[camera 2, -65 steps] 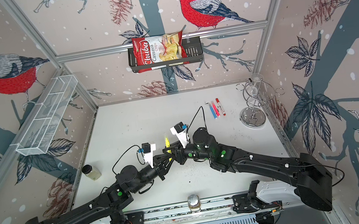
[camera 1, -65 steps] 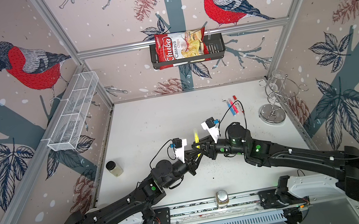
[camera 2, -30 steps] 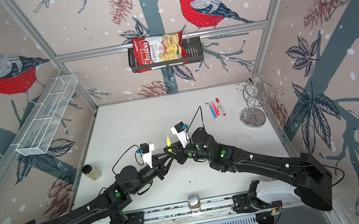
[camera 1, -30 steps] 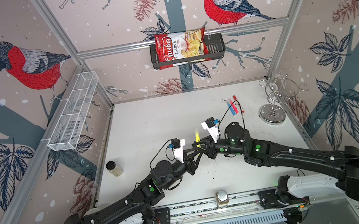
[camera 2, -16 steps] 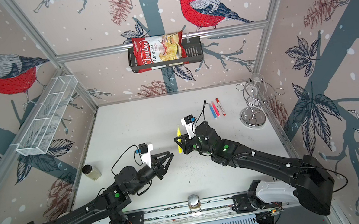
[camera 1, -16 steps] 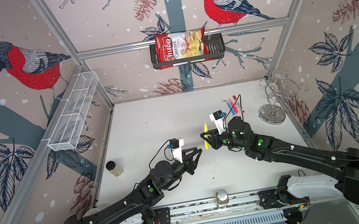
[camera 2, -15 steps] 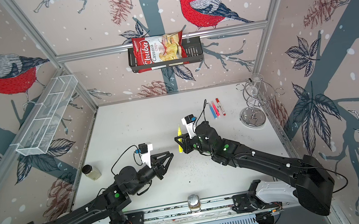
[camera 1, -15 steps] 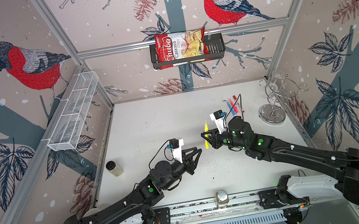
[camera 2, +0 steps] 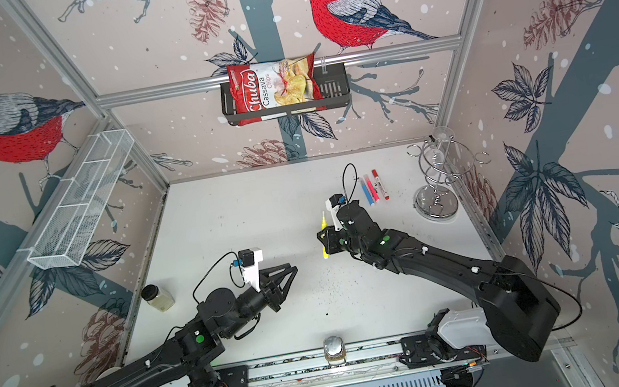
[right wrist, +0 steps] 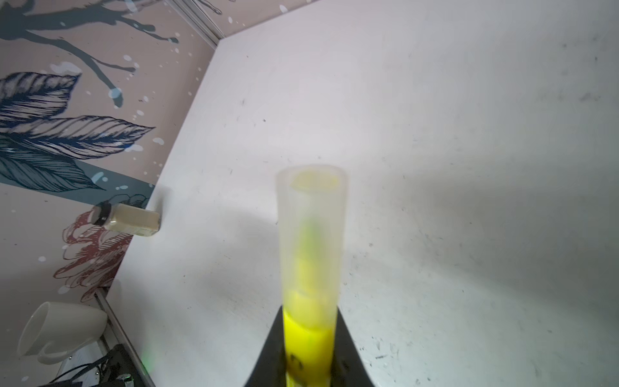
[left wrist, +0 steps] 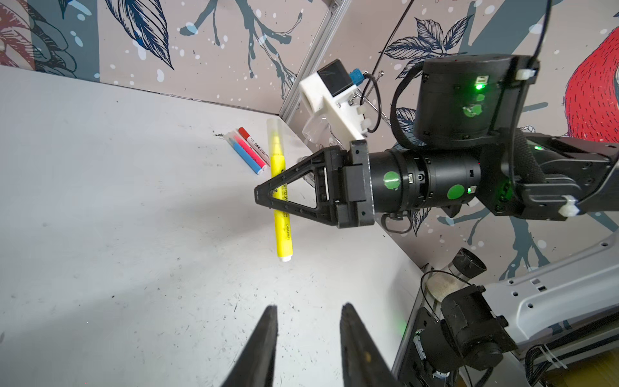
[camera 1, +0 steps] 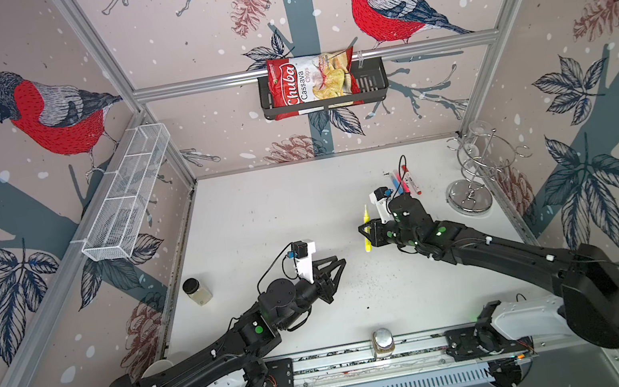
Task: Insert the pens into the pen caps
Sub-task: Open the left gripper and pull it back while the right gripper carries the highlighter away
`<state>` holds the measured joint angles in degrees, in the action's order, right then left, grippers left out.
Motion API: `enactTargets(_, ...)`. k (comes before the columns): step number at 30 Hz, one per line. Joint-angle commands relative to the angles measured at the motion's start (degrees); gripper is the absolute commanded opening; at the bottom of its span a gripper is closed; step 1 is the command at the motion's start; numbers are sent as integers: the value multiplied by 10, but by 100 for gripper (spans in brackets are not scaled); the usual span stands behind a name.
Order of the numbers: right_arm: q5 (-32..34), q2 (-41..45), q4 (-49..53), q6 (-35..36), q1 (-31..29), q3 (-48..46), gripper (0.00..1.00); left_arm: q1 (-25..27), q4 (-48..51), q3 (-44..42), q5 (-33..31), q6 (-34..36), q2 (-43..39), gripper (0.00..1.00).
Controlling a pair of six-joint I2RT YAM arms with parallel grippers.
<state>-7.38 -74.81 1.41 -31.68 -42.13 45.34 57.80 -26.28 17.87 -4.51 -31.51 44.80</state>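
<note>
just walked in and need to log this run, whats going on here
The right gripper is shut on the yellow pen, holding it off the table with a translucent cap already over its tip. The left gripper is open and empty, hovering over the middle of the table with its fingers pointing toward that pen. The three other pens lie side by side toward the far right of the table, and they look capped too.

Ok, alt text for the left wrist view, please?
The right gripper holds a yellow pen, its clear cap on, above the white table. Three more pens lie side by side behind it, and the left gripper stands open and empty in the foreground.
</note>
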Motion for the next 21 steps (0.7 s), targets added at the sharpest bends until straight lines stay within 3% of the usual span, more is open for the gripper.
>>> enactTargets(1,-1,-16,25,5,7,14,2,-1,1,-5,-8,5,-8,33)
enactTargets(7,27,-61,71,21,14,49,2,-1,9,-12,-16,1,-16,33)
enactTargets(21,175,-191,195,64,28,168,1,-1,31,-7,-16,-1,-14,33)
